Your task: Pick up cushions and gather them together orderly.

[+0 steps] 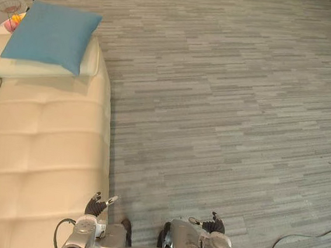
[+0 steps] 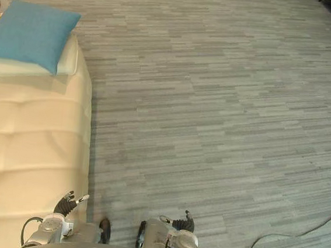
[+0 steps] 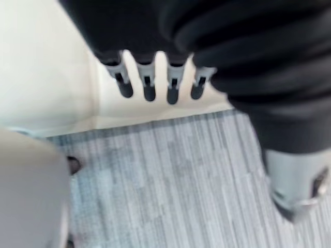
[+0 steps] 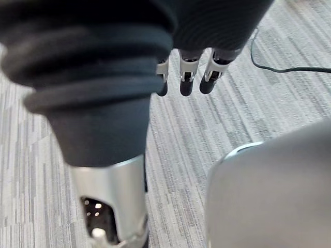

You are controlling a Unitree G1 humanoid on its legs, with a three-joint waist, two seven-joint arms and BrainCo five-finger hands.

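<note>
1. While the blue cushion (image 1: 52, 34) lies flat at the far end of the cream sofa (image 1: 46, 147), both hands hang low at its near end, so the cushion is ahead of them and well apart.
2. Under it is the sofa's pale cream armrest (image 1: 39, 69), touching it and mostly covered by it.
3. The blue cushion is almost square and lies turned, with one corner pointing toward the sofa's front edge.
4. The left hand (image 1: 98, 205) hangs just at the sofa's front edge, with straight, relaxed fingers (image 3: 149, 88), and it holds nothing.
5. The right hand (image 1: 214, 224) hangs over the grey floor (image 1: 226, 106), also released and empty.
6. I judge that the left hand is the nearer one, but the robot probably has to walk along the sofa before any reach.
</note>
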